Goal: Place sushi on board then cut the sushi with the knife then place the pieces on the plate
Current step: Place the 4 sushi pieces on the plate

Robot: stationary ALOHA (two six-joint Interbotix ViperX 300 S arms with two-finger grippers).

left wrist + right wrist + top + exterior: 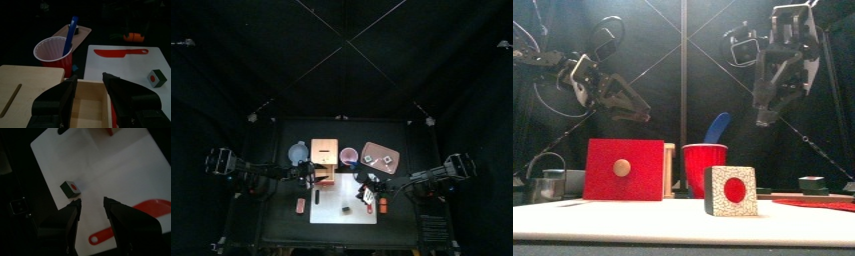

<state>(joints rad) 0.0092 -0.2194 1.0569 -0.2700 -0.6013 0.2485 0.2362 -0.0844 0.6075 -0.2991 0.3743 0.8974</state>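
Overhead, table-level front, both wrist views above white board (127,70)

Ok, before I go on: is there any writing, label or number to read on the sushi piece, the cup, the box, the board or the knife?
None: no words, numbers or brands can be read on any of them.
The sushi piece shows only a red round centre on its pale face, no writing.
The red cup, the wooden box, the white board and the red knife look plain.

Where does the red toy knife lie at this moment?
The red toy knife lies on the white cutting board near its right edge in the top view, right of the sushi piece.
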